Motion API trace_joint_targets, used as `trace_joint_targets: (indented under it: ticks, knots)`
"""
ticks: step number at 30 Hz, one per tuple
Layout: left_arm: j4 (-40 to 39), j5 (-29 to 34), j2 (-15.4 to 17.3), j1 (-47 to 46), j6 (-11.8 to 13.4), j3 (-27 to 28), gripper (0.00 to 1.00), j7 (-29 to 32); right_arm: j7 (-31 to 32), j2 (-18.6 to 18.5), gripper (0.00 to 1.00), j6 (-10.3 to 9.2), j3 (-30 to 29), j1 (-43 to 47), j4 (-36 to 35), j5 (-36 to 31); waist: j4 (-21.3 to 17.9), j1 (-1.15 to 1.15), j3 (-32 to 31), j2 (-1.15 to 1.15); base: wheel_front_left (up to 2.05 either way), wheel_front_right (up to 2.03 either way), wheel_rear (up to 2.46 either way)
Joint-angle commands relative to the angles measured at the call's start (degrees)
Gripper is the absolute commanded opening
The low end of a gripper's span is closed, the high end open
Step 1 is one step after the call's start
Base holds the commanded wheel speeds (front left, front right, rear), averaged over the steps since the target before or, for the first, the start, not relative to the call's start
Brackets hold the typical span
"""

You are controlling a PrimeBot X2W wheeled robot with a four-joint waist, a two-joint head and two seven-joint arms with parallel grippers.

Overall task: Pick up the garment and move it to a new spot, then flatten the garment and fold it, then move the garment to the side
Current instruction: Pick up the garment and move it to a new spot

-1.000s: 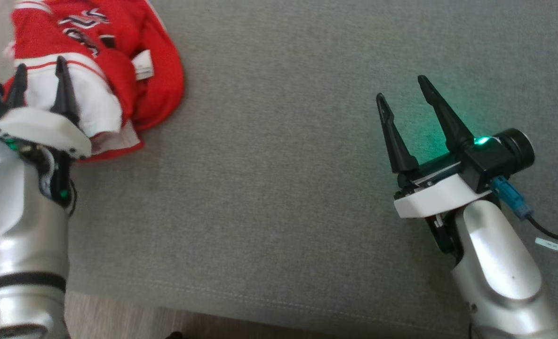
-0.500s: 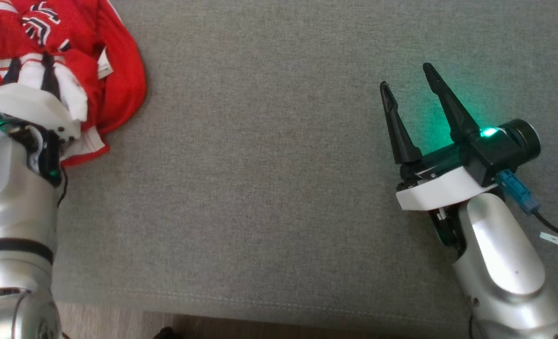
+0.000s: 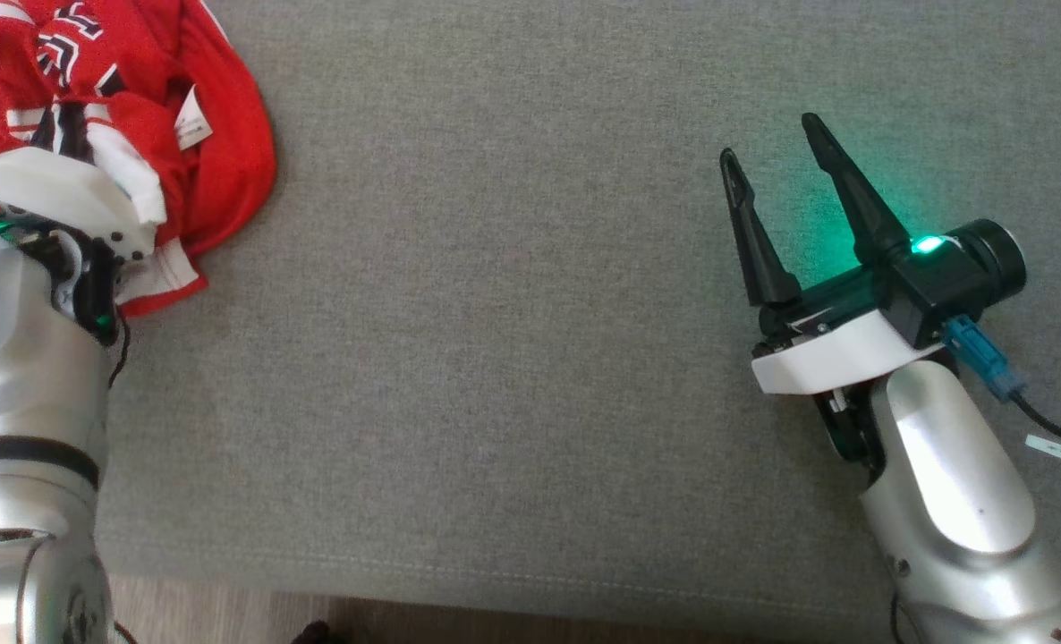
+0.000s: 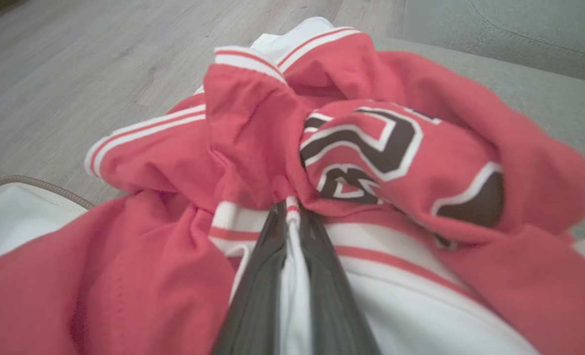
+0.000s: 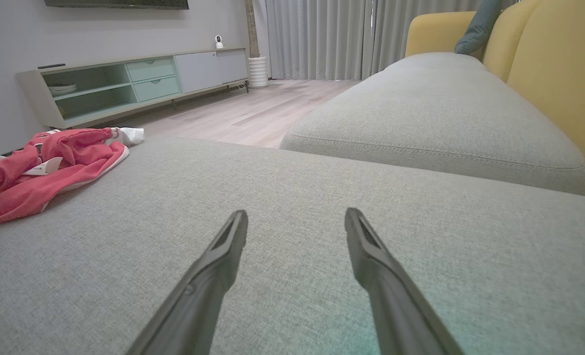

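Head view, far left: a crumpled red and white jersey lies at the picture's upper left on the grey sofa cushion, and the left gripper is buried in it. Left wrist view shows its fingers drawn almost together, pinching a fold of the jersey's white fabric between them. Well apart to the right, the right gripper hovers over bare cushion, its fingers spread wide and holding nothing.

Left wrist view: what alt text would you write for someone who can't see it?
The left end effector has its two dark fingers pinched shut on a white fold of a crumpled red and white jersey. The jersey lies on a grey sofa, with wooden floor behind.
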Motion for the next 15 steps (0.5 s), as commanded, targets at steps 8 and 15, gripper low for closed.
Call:
trace_joint_targets:
  ticks: [8, 15]
  knots:
    - [0.03, -1.06, 2.87, -0.63, -0.03, -0.43, 0.00, -0.62, -0.52, 1.03, 1.00, 0.43, 1.02, 0.07, -1.61, 0.35, -0.01, 0.00, -0.51, 0.00, 0.00, 0.00, 0.00]
    - [-7.11, -0.33, 2.91, -1.74, -0.25, -1.91, 0.00, -1.25, -0.52, 1.34, 1.00, 0.43, 0.33, 0.72, -1.28, 0.64, 0.37, 0.00, -2.16, 0.00, 0.00, 0.00, 0.00]
